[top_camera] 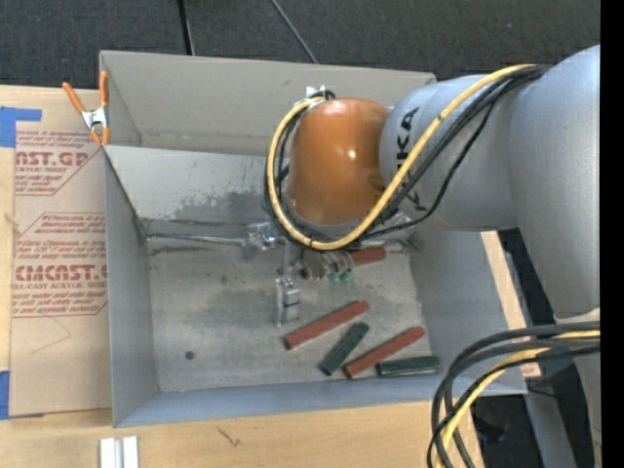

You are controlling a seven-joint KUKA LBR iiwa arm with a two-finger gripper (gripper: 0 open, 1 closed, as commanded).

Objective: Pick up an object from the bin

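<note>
Now | hand [289, 298] over bin [195, 325] floor, opening unreadable | flat red-brown bar [327, 324] just beside

Grey metal bin [195, 330], scuffed floor — 3 red-brown bars [327, 324], 2 dark green bars [345, 348], all toward its right

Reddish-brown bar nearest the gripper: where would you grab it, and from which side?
Probably around its middle, from straight above, closing across the narrow width. The reddish-brown bar lies flat and slanted on the bin floor, long sides free there; a dark green bar crowds its right end.
</note>
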